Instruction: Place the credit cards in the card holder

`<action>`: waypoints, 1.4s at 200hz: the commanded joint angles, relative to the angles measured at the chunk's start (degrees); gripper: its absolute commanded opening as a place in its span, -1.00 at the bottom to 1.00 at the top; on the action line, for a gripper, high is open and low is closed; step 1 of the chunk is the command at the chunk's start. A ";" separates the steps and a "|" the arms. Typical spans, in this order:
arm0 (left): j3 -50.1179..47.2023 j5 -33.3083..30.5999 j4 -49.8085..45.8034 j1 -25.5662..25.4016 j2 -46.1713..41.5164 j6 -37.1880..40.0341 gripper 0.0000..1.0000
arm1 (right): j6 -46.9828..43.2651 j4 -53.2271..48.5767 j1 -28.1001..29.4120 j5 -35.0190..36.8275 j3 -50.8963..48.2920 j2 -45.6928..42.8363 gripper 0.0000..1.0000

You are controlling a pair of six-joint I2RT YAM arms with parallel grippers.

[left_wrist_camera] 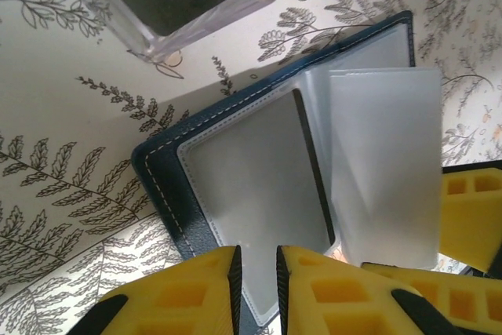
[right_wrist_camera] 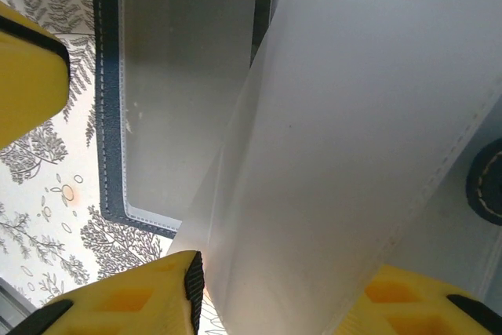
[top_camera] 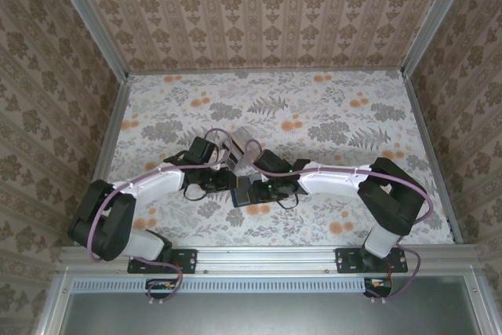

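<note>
Navy card holder [left_wrist_camera: 169, 186] open on tabletop [left_wrist_camera: 47, 115], left gripper [left_wrist_camera: 256, 288] jaws narrow, empty, right gripper [right_wrist_camera: 278, 296] jaws straddling a translucent sleeve [right_wrist_camera: 353, 115], grip unclear

One card holder [left_wrist_camera: 159, 174], two pincers [left_wrist_camera: 257, 271] [right_wrist_camera: 278, 276]

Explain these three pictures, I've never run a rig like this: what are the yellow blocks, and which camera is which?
The machine is a left arm and a right arm, bolted to a floral table. The wide picture looks down on both from above. The other two come from a camera on each wrist; the yellow blocks are gripper fingers. On the table lies an open dark blue card holder with clear sleeves, near a clear plastic box. The left gripper holds nothing. One sleeve stands between the fingers of the right gripper; whether they clamp it is unclear.
</note>
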 commanded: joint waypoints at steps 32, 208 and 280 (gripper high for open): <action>-0.13 0.60 0.54 -0.31 0.58 -0.24 -0.58 | 0.76 -6.86 0.30 5.97 2.52 0.28 -0.13; -1.40 0.67 2.39 0.20 0.52 -0.47 -0.60 | 0.31 -7.40 3.28 9.97 6.05 1.81 -0.33; -5.54 3.22 5.70 4.20 -3.49 -3.47 -0.61 | -1.73 -10.49 6.85 16.25 10.48 6.02 -0.26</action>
